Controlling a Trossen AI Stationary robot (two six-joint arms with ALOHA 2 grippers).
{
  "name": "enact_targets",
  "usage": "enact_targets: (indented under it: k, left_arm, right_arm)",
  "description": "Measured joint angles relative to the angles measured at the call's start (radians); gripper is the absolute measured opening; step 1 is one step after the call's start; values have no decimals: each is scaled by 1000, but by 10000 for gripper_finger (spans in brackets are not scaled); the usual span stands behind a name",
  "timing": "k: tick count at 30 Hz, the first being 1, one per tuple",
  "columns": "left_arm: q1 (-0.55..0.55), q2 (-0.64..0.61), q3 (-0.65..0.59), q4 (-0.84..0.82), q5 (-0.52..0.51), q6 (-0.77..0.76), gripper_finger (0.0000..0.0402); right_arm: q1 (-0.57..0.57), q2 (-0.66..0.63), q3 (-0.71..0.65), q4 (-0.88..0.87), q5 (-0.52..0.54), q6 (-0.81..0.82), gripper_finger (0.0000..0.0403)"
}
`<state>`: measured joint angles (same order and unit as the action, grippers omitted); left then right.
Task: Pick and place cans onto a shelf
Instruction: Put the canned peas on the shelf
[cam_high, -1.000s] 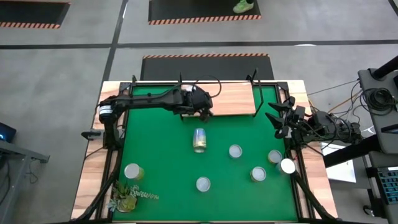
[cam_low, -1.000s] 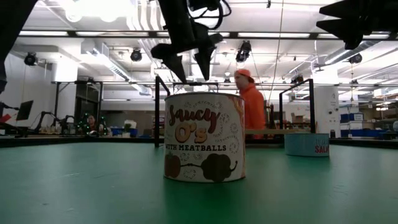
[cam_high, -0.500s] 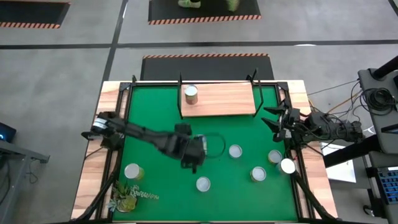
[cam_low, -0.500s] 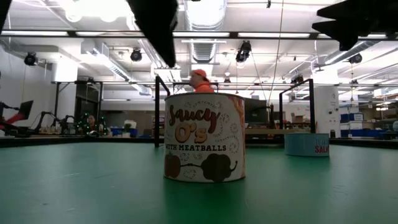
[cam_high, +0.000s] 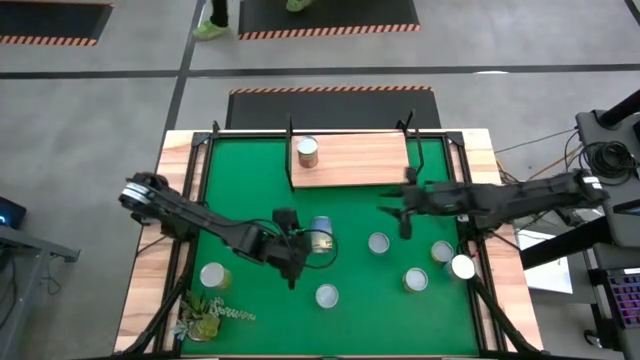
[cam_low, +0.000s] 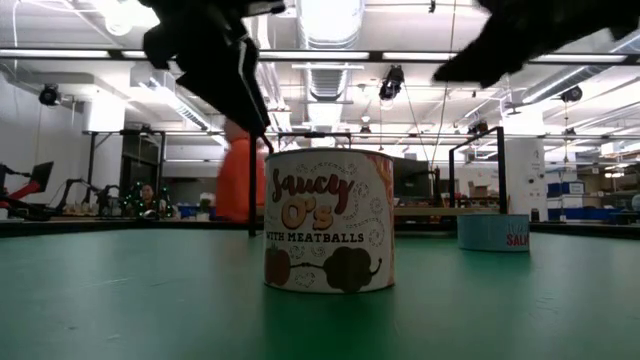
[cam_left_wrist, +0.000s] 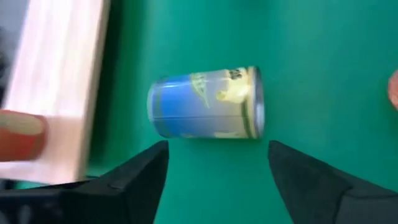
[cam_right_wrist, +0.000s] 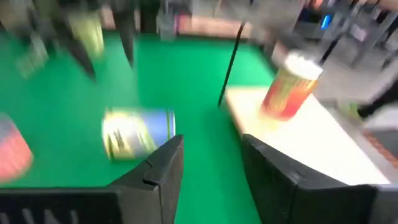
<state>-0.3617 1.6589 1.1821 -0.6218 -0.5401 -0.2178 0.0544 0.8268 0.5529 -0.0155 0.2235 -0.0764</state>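
A blue can (cam_high: 320, 235) lies on its side on the green mat, also seen in the left wrist view (cam_left_wrist: 205, 112). My left gripper (cam_high: 300, 250) hovers just on its near-left side, open, the fingers (cam_left_wrist: 146, 180) short of the can. My right gripper (cam_high: 393, 212) reaches in from the right, open and holding nothing, between the shelf (cam_high: 360, 160) and an upright can (cam_high: 378, 243). One can (cam_high: 307, 152) stands on its base on the shelf's left end. Several more cans stand upright on the mat, among them a white-labelled one (cam_low: 328, 220).
Upright cans stand at the near right (cam_high: 442, 252) (cam_high: 415, 280), near middle (cam_high: 327, 296) and near left (cam_high: 214, 276). A plant sprig (cam_high: 205, 315) lies at the near left corner. Black posts (cam_high: 290, 130) rise at the shelf's corners. A person walks in the room beyond.
My left gripper has swung away from the shelf toward the table's near edge and sunk down beside the lying blue can; a can now stands on the shelf where the gripper was. My right gripper has reached from the right edge toward the table's middle.
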Motion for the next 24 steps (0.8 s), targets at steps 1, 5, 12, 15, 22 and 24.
enact_targets:
  k: [1, 5, 12, 15, 22, 24]
  left_arm:
    - [-2, -13, -31, 28, 13, -1, 238]
    - [-12, -31, -133, 111, 27, -37, 180]
    - [-39, -33, -258, 294, 27, -35, 69]
    - [-41, -38, -291, 399, 27, -27, 32]
    - [-45, -27, -323, 577, 30, -27, 6]
    - [-51, -27, -322, 608, 39, -26, 5]
  right_arm:
    - [0, 43, 22, -21, -5, -14, 140]
    - [-3, 197, 150, -82, -18, -63, 108]
    - [-15, 441, 350, -206, -26, -183, 39]
    - [-47, 534, 426, -259, -86, -211, 16]
    - [-139, 717, 564, -267, -270, -277, 9]
    - [-153, 768, 584, -284, -291, -295, 9]
